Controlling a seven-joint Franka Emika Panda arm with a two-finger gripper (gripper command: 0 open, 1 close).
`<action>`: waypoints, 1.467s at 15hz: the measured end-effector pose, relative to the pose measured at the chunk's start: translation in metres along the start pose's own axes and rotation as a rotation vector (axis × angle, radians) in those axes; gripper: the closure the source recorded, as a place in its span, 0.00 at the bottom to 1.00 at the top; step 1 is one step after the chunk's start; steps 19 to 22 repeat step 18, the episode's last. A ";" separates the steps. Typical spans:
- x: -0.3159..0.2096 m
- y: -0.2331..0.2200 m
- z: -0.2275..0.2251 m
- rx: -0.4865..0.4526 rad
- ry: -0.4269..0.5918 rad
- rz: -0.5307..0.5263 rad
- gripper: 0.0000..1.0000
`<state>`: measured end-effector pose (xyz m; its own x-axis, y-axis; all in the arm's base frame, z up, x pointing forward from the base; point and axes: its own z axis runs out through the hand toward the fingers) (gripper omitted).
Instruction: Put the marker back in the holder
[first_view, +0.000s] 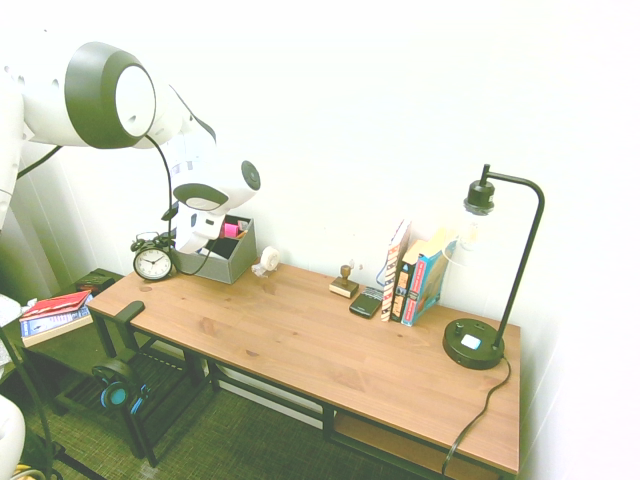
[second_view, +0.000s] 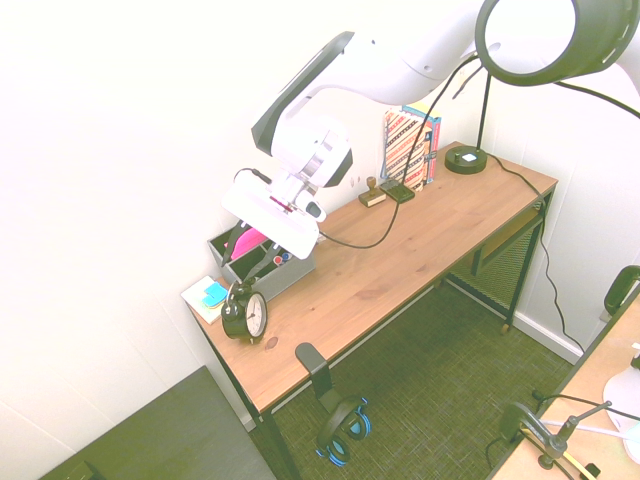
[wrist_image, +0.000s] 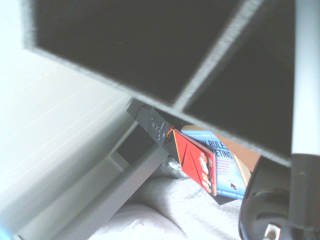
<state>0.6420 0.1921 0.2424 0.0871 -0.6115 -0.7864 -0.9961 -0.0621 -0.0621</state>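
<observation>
A blue book cover (wrist_image: 222, 170) in the wrist view shows partial lettering, "RULE" and "TING".

the gripper's fingers are hidden behind the wrist above the holder (second_view: 262, 268).

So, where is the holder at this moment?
In both exterior views the holder stands at the desk's wall-side end, beside the alarm clock, under the gripper.
</observation>
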 end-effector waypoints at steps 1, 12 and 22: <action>-0.014 0.008 -0.011 -0.027 0.028 -0.047 0.00; -0.086 0.170 -0.173 -0.394 0.549 -0.469 0.00; -0.078 0.179 -0.226 -0.517 0.862 -0.683 0.00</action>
